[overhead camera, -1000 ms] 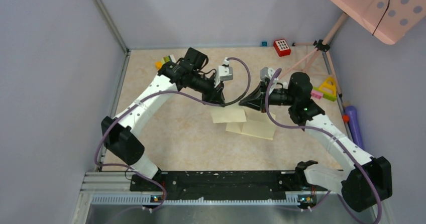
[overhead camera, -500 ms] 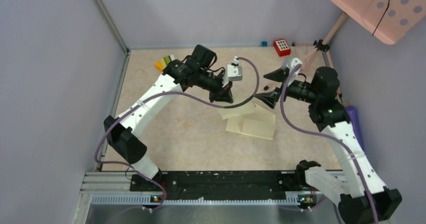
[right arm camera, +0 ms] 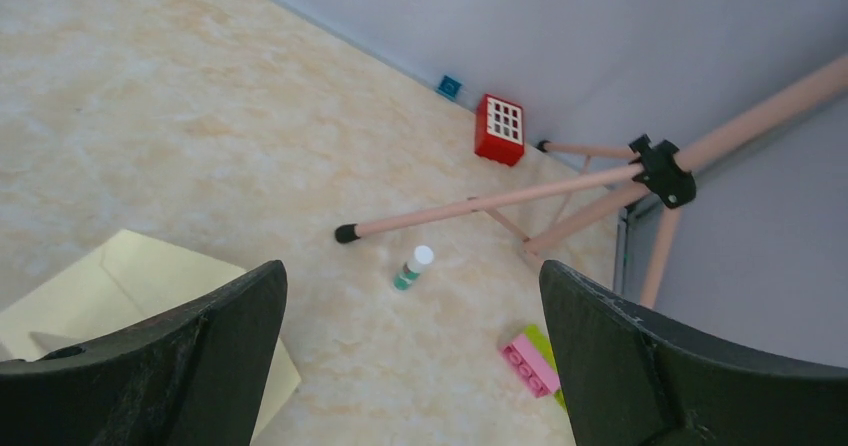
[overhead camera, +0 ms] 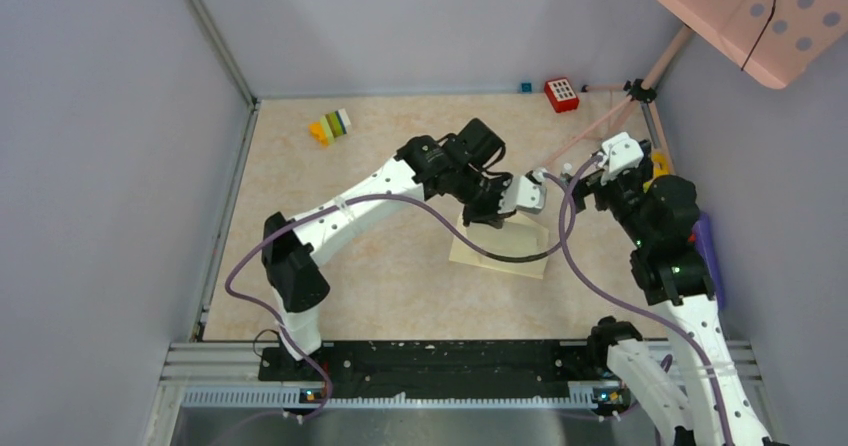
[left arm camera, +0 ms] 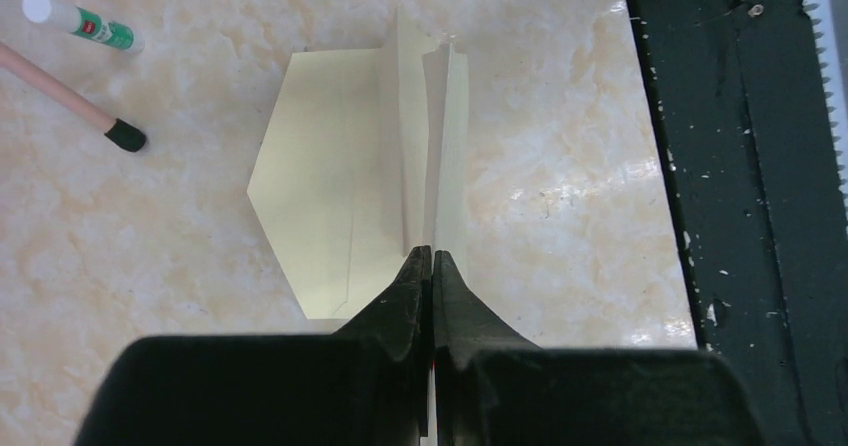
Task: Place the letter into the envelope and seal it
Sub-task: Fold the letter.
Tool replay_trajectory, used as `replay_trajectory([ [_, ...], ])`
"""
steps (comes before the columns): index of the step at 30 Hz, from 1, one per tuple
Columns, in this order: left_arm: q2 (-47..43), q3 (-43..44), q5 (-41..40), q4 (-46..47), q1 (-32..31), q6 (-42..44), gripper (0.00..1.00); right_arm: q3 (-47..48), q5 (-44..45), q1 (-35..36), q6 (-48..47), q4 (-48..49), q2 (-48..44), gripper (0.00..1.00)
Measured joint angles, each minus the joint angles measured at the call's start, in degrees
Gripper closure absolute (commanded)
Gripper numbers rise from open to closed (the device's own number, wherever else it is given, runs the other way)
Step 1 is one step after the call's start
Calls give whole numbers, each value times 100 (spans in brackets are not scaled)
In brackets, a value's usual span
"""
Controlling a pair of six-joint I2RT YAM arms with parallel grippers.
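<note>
- Left end effector: tips pressed together, pinching the near edge of a folded cream paper sheet that rises toward it.
- Pale yellow-cream paper envelope: lies flat on the beige marbled surface, under and beside that sheet. Its triangular flap is open and points toward the pink tripod leg with a black foot.
- White glue stick with green label: lies near that foot.
- Right end effector: jaws spread wide, empty, raised above the surface.
- Red gridded block: by the far wall.
</note>
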Motion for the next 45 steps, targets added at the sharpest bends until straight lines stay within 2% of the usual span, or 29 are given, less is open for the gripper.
replay_trajectory([
  [5, 216, 337, -466, -111, -219, 258, 100, -168, 678, -83, -61, 61, 74, 4],
  [13, 339, 522, -1058, -155, -442, 564, 100, -168, 1222, -151, -74, 273, 20, 4],
  [34, 730, 949, -1749, -334, -809, 629, 100, -245, 1375, -155, -116, 426, -50, 4],
  [45, 1021, 1434, -1867, -538, -885, 212, 100, -289, 1384, -157, -116, 433, -55, 4],
])
